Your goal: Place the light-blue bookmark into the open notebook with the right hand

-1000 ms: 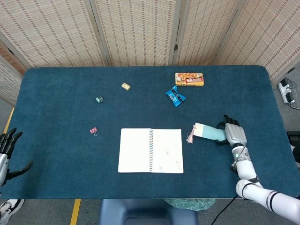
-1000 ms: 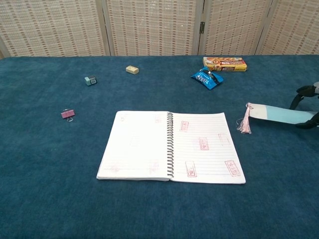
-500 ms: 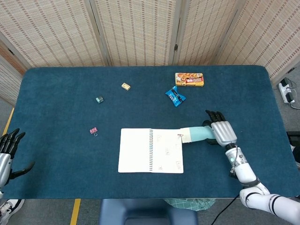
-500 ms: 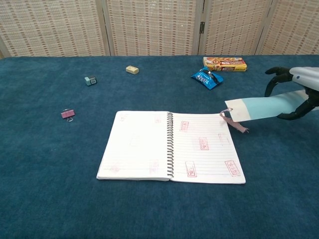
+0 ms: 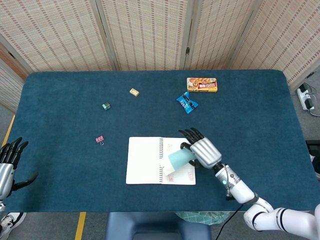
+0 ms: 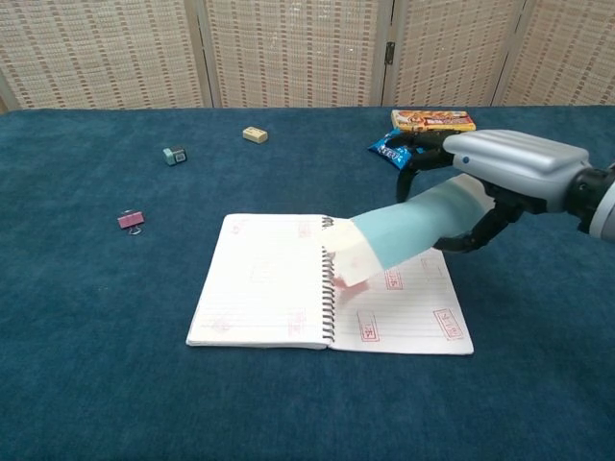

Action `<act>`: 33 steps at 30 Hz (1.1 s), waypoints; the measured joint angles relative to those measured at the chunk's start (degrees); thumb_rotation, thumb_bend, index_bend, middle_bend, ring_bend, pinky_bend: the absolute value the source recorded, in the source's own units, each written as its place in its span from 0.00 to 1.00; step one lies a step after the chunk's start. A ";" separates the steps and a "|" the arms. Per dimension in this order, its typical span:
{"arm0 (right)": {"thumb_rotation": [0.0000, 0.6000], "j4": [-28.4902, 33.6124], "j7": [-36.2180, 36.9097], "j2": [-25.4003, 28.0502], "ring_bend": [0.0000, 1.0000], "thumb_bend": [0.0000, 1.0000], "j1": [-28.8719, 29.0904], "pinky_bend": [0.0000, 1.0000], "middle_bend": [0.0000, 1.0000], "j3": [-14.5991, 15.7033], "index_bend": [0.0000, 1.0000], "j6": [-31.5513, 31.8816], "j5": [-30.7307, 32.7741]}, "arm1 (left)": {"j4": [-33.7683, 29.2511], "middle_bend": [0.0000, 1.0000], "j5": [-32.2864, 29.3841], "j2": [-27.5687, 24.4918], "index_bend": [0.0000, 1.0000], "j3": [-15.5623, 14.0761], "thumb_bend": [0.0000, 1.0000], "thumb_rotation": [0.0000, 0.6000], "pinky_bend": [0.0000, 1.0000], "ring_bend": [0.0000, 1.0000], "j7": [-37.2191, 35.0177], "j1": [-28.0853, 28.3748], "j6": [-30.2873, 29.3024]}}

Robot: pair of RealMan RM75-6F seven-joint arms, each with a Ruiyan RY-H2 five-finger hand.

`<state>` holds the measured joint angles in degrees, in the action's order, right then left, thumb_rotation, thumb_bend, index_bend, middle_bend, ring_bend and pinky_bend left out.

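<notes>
Your light-blue bookmark (image 6: 408, 229) is up in the air over the open notebook (image 6: 279, 283), slanting down from the right robot hand (image 6: 500, 168) toward the spiral binding. Its pale lower end hangs just above the spine, with a bit of pink tassel showing beneath it; whether that end touches the paper cannot be told. You have the right robot hand grasping the bookmark's upper end, dark fingers (image 5: 191, 134) curled around it, the hand itself poised over the notebook's right page, which carries small red stamps.

The notebook lies flat on the blue tabletop (image 5: 60, 125), near its front edge. Behind it, to the right, sit a blue snack packet (image 5: 187, 103) and, further back, an orange box (image 5: 202, 84). To the left are a pink binder clip (image 5: 100, 140), a small teal block (image 5: 106, 106) and a small cream block (image 5: 134, 92), all well apart from the notebook.

Your left robot hand (image 5: 9, 160) hangs off the tabletop's left edge, released, fingers spread and holding nothing.
</notes>
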<state>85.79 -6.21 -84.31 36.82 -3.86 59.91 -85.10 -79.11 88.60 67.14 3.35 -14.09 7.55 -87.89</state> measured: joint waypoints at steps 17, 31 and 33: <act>1.00 13.20 -6.34 3.94 0.02 0.29 0.66 0.00 0.08 4.92 0.53 -4.91 -1.51 | -0.24 0.00 -0.17 0.24 0.11 0.17 0.28 1.00 0.00 0.00 1.14 -0.35 -0.64; 1.00 -5.12 2.30 4.15 0.06 0.28 6.60 0.08 0.10 7.13 0.54 -4.81 -16.54 | 0.57 0.00 -2.83 1.83 0.11 0.84 0.25 1.00 0.00 0.00 3.43 0.60 2.55; 1.00 -9.09 5.31 3.36 0.06 0.27 7.90 0.08 0.10 7.72 0.54 -3.34 -19.67 | 0.60 0.00 -3.19 2.13 0.11 1.05 0.25 1.00 0.00 0.00 4.08 0.61 2.53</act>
<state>76.70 -0.90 -80.95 44.72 3.86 56.57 -104.77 -78.51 85.41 69.27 4.40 -10.01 8.16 -85.36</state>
